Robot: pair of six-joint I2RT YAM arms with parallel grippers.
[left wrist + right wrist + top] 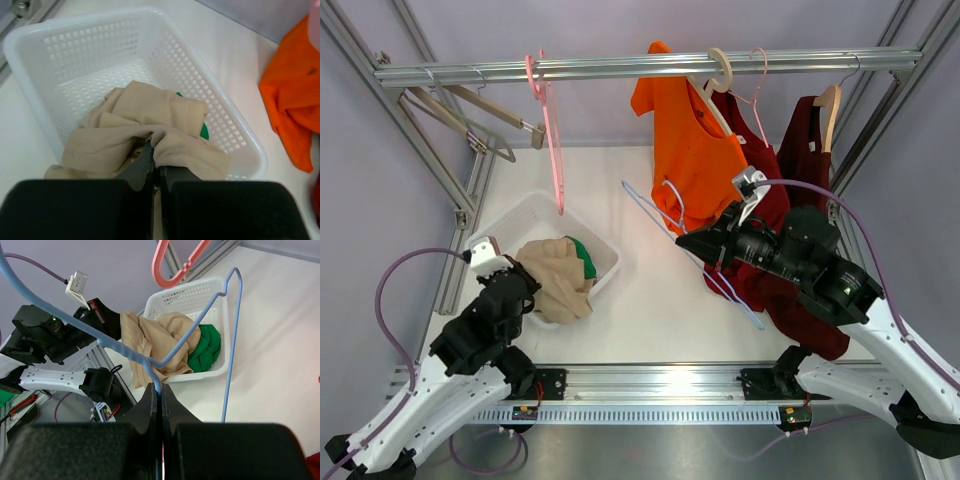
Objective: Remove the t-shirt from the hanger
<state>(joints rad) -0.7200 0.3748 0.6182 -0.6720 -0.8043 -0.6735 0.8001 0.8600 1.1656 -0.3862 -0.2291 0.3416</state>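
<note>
two closed grippers: left gripper (pixel 155 152) pinches the beige cotton t-shirt (pixel 135 120), crumpled in the white perforated plastic basket (pixel 100 15); right gripper (pixel 159 387) clamps the bare light-blue wire hanger (pixel 232 340), aloft, well apart to the t-shirt's right; left arm nearer.

Plain tan t-shirt (pixel 555 285), no print; the garment (pixel 584 258) beside it is bright green. The basket (pixel 75 50) is white, patterned all over with rows of small holes. The wire hanger (pixel 232 340) is light blue, the plastic hanger (pixel 553 140) pink. The rail (pixel 620 68) is silver, with a plain orange shirt (pixel 695 150) and dark red garments (pixel 805 150). The counter (pixel 650 300) is white, the walls (pixel 600 25) pale lilac, the cable (pixel 392 270) purple. The left gripper (pixel 155 150) and right gripper (pixel 160 390) have black jaws
</note>
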